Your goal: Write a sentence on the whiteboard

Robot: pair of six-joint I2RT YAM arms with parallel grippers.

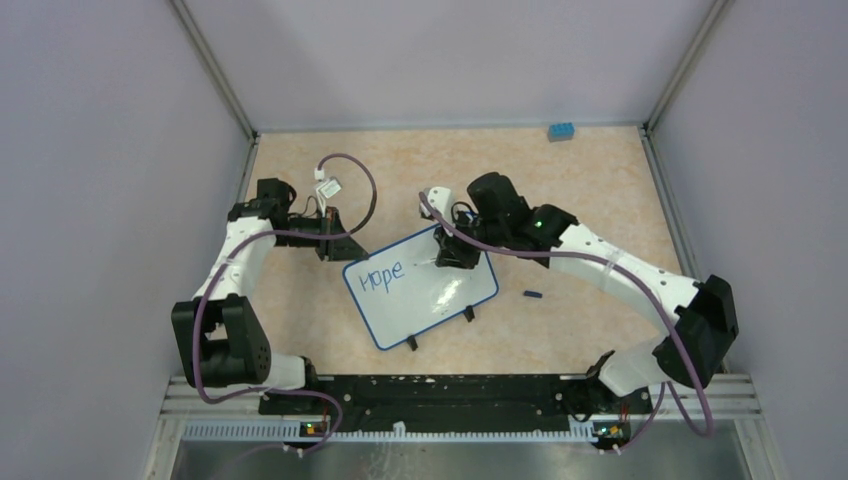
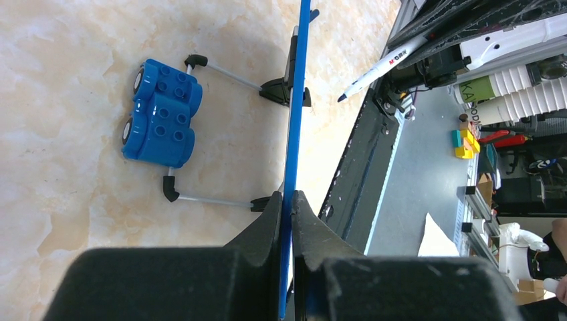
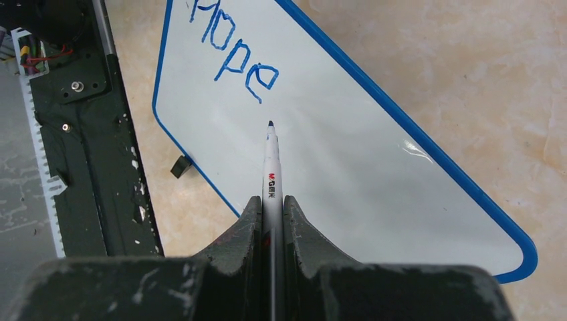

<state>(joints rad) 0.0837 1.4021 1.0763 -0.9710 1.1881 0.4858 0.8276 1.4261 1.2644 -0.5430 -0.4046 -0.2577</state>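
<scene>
The whiteboard [image 1: 425, 290] stands tilted on its black clip feet in the middle of the table, with the blue word "Hope" [image 1: 381, 275] at its upper left. That is all of the sentence that shows. My left gripper [image 1: 335, 245] is shut on the board's blue rim [image 2: 294, 120], seen edge-on between the jaws of that gripper [image 2: 287, 200]. My right gripper [image 3: 271, 204] is shut on a white marker [image 3: 271, 170]. Its dark tip points at the bare board [image 3: 361, 160] just after "Hope" [image 3: 231, 50]; I cannot tell whether it touches.
A blue brick [image 1: 560, 131] lies at the back wall and shows behind the board's wire feet [image 2: 162, 114]. A small dark cap [image 1: 533, 294] lies right of the board. The black base rail [image 1: 450, 395] runs along the near edge. Walls close in both sides.
</scene>
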